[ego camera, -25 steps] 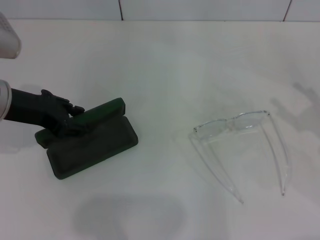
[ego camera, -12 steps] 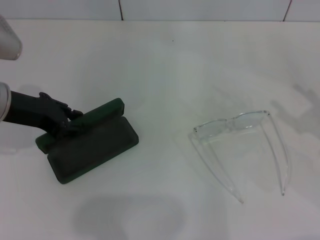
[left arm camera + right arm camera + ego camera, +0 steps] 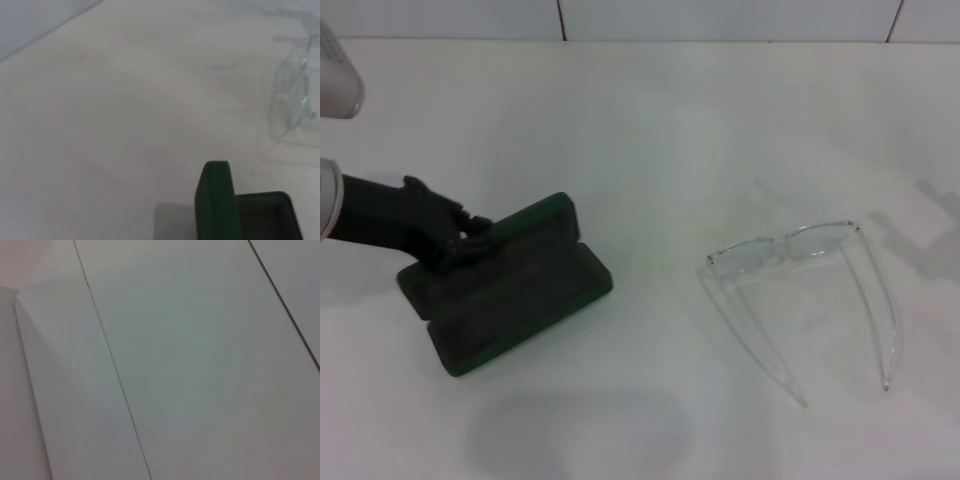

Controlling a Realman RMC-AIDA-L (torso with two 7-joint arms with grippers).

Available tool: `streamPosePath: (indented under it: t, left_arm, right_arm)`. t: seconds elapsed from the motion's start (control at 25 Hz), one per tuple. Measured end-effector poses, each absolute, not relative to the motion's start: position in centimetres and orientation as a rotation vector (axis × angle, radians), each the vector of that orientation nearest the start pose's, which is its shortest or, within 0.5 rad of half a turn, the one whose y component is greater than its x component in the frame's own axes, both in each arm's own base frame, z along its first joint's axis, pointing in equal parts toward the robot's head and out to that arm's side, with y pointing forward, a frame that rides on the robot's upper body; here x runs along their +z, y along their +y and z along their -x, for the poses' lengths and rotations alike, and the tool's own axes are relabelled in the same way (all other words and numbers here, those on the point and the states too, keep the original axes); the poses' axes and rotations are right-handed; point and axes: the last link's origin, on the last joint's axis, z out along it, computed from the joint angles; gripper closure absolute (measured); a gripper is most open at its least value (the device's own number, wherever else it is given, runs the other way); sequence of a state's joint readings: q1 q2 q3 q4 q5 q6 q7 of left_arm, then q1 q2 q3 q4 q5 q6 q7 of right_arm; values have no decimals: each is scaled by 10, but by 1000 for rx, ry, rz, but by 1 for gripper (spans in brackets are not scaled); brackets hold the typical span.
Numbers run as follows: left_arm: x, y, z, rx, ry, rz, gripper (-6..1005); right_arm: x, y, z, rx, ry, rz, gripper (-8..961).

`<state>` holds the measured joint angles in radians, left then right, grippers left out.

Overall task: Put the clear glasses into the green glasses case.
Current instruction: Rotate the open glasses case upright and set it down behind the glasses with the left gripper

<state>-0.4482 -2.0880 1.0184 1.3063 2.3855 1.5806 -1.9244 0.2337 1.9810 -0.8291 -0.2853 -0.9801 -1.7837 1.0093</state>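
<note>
I see my left arm reaching in low from the left, its black left gripper (image 3: 460, 240) closed on the far left edge of the green glasses case (image 3: 515, 290). My right arm is out of sight.

Dark green case (image 3: 510, 290) lies open at 9 o'clock; clear glasses (image 3: 805, 300) at 3 o'clock, well apart, temples unfolded toward 6.
</note>
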Motion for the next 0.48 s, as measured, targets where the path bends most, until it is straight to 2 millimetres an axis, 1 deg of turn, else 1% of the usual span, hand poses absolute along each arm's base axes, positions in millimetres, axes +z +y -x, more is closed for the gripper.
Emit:
streamPosePath:
  t: [0.24, 0.36, 0.48]
  left_arm:
    - [45, 336, 219, 91, -478, 2777, 770]
    - [41, 336, 211, 111, -398, 2799, 802]
    - [35, 340, 201, 123, -317, 2811, 798]
  right_arm:
    - [79, 245, -326, 1406, 531, 1826, 95]
    - [81, 240, -329, 1404, 532, 1815, 95]
    - [81, 235, -332, 1395, 539, 1806, 96]
